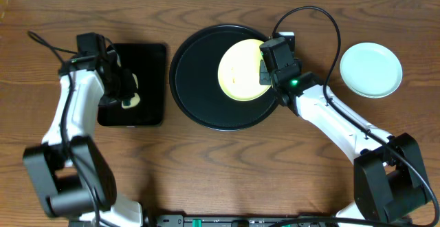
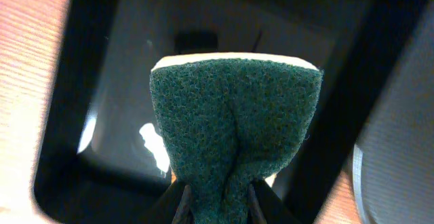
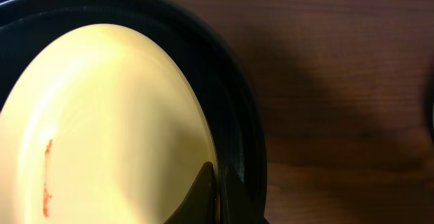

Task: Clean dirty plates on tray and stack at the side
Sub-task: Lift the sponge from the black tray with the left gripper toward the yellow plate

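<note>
Now my right pincer [image 3: 218, 187] is clenched on the rim of the pale yellow round plate [image 3: 102, 115], steadying it, I judge, in the large round black tray [image 1: 187, 82] so my left pincer [image 2: 217, 195], grasping the green scouring sponge [image 2: 234, 115], can scrub its orange smear [image 3: 47, 176].

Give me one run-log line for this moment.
left gripper: shut on sponge, above rectangular tray | right gripper: shut on yellow plate rim, plate in round tray, red smear | mint plate: on table
</note>
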### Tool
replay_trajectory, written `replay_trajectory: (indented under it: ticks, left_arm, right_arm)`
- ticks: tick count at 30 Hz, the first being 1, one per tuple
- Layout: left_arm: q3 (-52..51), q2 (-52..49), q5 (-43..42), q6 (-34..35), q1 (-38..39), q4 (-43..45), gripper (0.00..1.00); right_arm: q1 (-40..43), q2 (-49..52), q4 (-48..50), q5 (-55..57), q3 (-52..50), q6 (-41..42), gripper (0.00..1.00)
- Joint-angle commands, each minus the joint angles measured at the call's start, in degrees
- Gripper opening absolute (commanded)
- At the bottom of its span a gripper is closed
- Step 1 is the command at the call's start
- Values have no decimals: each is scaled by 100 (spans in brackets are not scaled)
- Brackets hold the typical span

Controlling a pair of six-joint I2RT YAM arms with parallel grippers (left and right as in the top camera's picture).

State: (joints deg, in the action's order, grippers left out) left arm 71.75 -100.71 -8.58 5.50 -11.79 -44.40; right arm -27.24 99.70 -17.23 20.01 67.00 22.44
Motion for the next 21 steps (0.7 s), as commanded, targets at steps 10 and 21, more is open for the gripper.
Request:
replay_trajectory:
  ticks: [10, 21]
  left_arm:
    - [-28, -761, 116, -98, 44, 361, 8]
    - [109, -918, 118, -98, 72, 431, 8]
  right_arm:
    - [-33, 33, 31, 76, -22, 66, 1]
    - [-33, 31, 376, 74, -20, -538, 1]
